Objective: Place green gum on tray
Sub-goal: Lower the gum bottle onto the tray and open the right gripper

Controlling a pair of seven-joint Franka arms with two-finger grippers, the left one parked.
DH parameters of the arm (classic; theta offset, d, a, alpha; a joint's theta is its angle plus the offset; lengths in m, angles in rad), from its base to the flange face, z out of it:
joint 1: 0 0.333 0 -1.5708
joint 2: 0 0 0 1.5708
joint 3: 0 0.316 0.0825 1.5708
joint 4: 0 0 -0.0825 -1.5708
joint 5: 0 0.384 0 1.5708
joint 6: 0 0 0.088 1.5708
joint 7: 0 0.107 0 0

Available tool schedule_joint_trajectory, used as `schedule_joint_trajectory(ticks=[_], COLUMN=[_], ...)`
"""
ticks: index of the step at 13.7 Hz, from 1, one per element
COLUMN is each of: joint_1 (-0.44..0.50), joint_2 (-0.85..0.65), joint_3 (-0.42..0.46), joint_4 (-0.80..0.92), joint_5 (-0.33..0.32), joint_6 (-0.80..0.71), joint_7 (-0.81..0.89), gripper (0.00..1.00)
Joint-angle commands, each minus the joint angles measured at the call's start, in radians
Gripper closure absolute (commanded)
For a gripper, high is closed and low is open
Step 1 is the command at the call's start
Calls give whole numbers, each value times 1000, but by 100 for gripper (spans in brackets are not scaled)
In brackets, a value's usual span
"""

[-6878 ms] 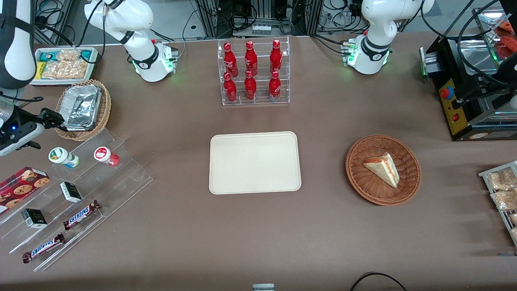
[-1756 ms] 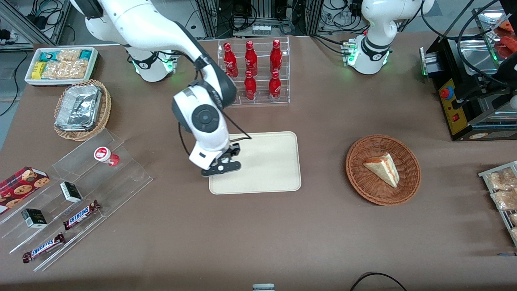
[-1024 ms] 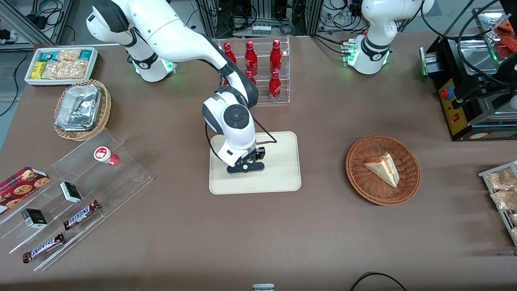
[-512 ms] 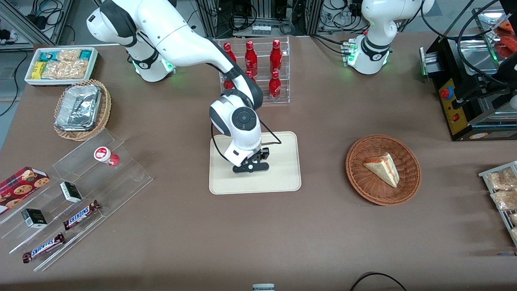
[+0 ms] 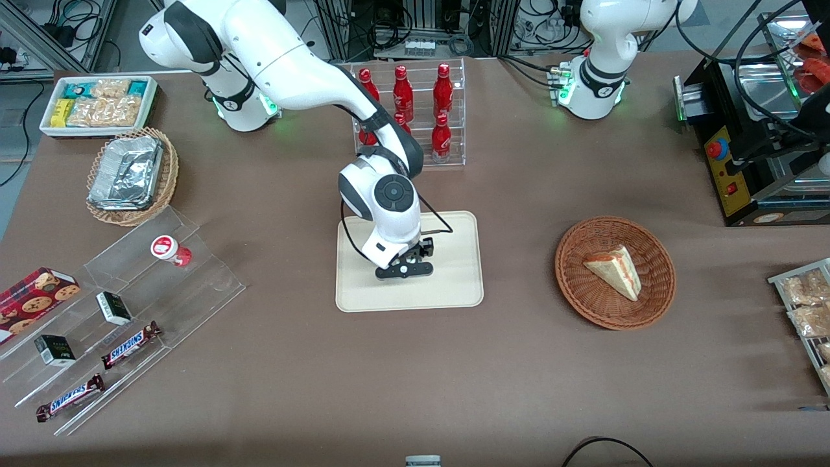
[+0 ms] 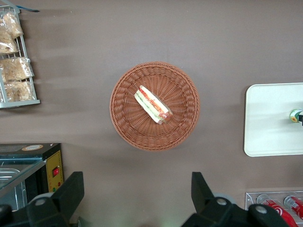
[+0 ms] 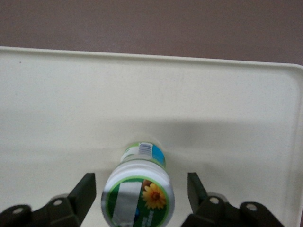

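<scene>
The green gum (image 7: 138,201) is a small white bottle with a green-and-white lid. It stands upright on the cream tray (image 7: 227,118). My right gripper (image 7: 141,189) is over it, open, with a gap between each finger and the bottle. In the front view the gripper (image 5: 403,266) hangs low over the middle of the tray (image 5: 454,285) and hides the gum. The left wrist view shows the gum (image 6: 296,115) on the tray (image 6: 270,132).
A clear stepped rack (image 5: 130,311) at the working arm's end holds a red-lidded bottle (image 5: 170,250), candy bars and small boxes. A rack of red bottles (image 5: 407,117) stands farther from the camera than the tray. A wicker basket (image 5: 615,272) with a sandwich lies toward the parked arm.
The green gum has left the clear rack. The right arm carried it over the tray and has settled near the tray's middle. In the last half second it barely moved.
</scene>
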Motion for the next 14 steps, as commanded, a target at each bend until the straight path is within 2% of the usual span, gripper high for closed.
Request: schedule_joint_trajectory(ticks=[1, 12, 14], joint_1=[12, 7, 6], joint_2=[23, -23, -55], joint_3=[-12, -10, -12], joint_4=[33, 25, 24], joint_5=[-24, -35, -35], joint_6=[5, -14, -75], joint_7=[4, -19, -31], gripper=[0, 0, 0])
